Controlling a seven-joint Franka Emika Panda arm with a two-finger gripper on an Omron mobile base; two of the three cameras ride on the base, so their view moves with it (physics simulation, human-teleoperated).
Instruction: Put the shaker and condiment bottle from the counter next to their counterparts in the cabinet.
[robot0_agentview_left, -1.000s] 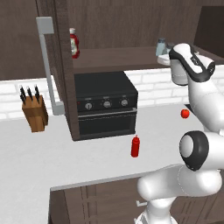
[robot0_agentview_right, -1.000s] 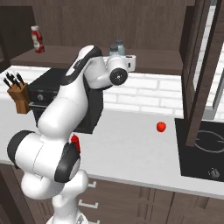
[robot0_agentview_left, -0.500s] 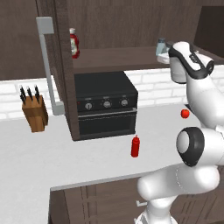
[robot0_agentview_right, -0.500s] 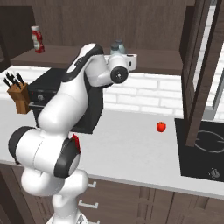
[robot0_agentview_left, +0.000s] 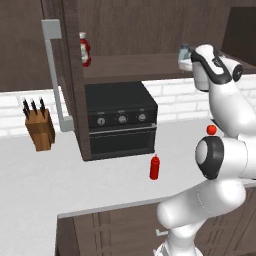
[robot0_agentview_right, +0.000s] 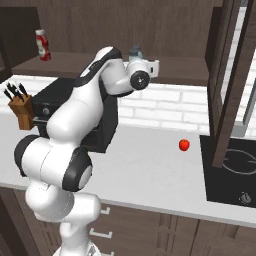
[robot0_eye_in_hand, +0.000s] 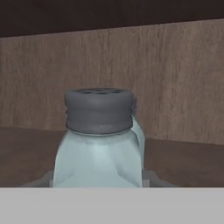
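Close in front of the hand camera stands the shaker (robot0_eye_in_hand: 98, 144), greyish-blue with a dark grey cap, and my gripper (robot0_agentview_left: 196, 67) is shut on it at the cabinet shelf (robot0_agentview_left: 135, 67). A pale edge of the look-alike shaker (robot0_eye_in_hand: 139, 133) peeks out right behind it. My fingertips are hidden. A grey shaker cap (robot0_agentview_right: 135, 51) pokes up just above my hand. The white-capped, labelled red bottle (robot0_agentview_left: 85, 49) stands far left on the same shelf. The all-red condiment bottle (robot0_agentview_left: 155, 167) stands upright on the white counter (robot0_agentview_left: 60, 180), in front of the oven.
A black countertop oven (robot0_agentview_left: 120, 120) sits under the shelf, with a knife block (robot0_agentview_left: 40, 127) to its left. The open cabinet door with its pale bar handle (robot0_agentview_left: 52, 75) hangs beside the oven. A small red fruit (robot0_agentview_right: 184, 145) lies near the cooktop (robot0_agentview_right: 235, 170).
My hand has edged slightly up and in toward the shelf. The red bottles and the shaker cap by my hand have stayed where they were.
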